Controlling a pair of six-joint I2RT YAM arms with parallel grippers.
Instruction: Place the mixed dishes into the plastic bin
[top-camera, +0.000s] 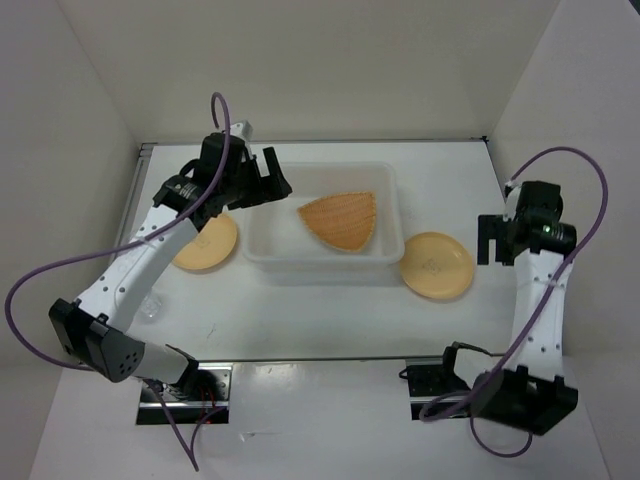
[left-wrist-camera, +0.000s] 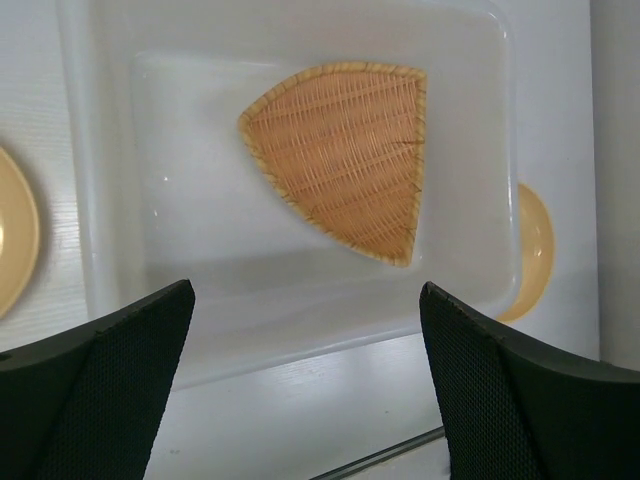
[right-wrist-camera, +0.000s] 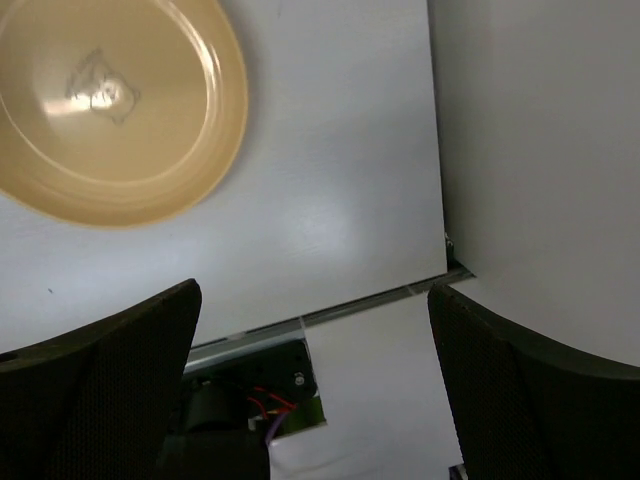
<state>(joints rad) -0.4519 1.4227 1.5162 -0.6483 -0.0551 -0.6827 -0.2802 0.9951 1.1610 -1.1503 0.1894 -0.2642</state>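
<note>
The orange woven fan-shaped dish (top-camera: 342, 220) lies flat inside the translucent plastic bin (top-camera: 320, 268). It also shows in the left wrist view (left-wrist-camera: 345, 155), inside the bin (left-wrist-camera: 190, 200). One yellow plate (top-camera: 205, 243) lies on the table left of the bin, and the other (top-camera: 437, 266) lies to its right. The small clear cup (top-camera: 150, 305) sits near the left arm. My left gripper (top-camera: 272, 182) is open and empty above the bin's far left corner. My right gripper (top-camera: 490, 240) is open and empty, right of the right plate (right-wrist-camera: 110, 100).
White walls enclose the table on the left, back and right. The right arm's base and wiring (right-wrist-camera: 250, 400) show at the near edge. A table seam (left-wrist-camera: 380, 455) runs in front of the bin.
</note>
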